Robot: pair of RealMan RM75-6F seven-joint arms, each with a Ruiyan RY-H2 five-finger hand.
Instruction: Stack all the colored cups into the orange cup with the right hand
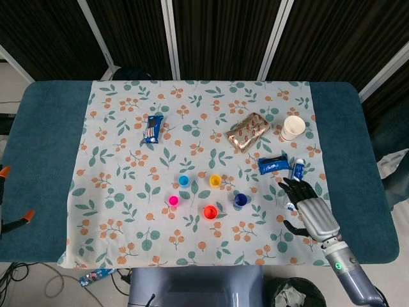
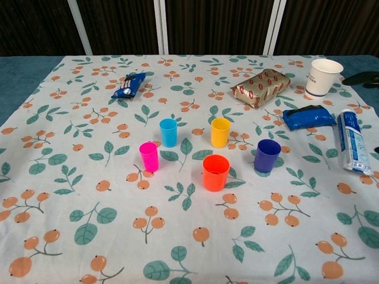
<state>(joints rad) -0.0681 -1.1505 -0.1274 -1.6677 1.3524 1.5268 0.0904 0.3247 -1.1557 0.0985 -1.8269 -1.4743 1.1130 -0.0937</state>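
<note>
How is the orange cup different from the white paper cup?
The orange cup is bright plastic, while the white paper cup is pale with a rolled rim. The orange cup stands among the small colored cups near the cloth's middle; the white paper cup stands at the far right corner. Both stand upright, mouths up.
</note>
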